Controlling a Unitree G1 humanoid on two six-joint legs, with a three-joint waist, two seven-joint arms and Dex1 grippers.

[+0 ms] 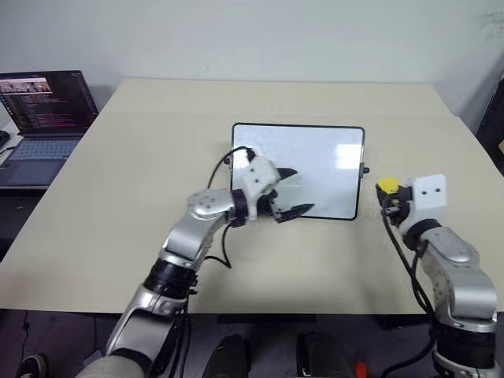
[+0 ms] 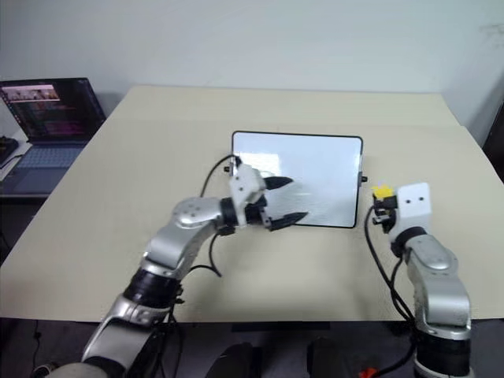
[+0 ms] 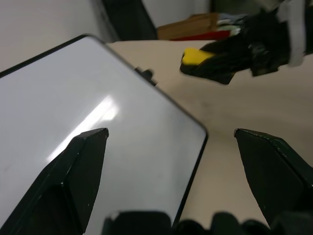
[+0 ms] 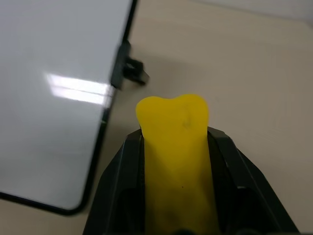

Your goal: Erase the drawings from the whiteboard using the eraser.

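The whiteboard [image 1: 323,153] lies flat in the middle of the table, black-framed, its visible surface plain white with glare. The drawings are out of view. My left gripper [image 1: 303,189] hovers open over the board's near left part, pointing toward the right, with nothing between its fingers [image 3: 83,161]. To the right of the board, beside its right-side knob [image 1: 365,170], my right gripper [image 1: 387,195] is shut on the yellow eraser [image 4: 176,142]. The eraser [image 1: 387,186] sticks out past the fingertips, over bare table and apart from the board's edge.
The beige table [image 1: 142,142] stretches wide around the board. An open laptop [image 1: 43,110] sits on a lower desk at the far left. A wall runs behind the table. A dark object stands past the table's right edge [image 1: 496,126].
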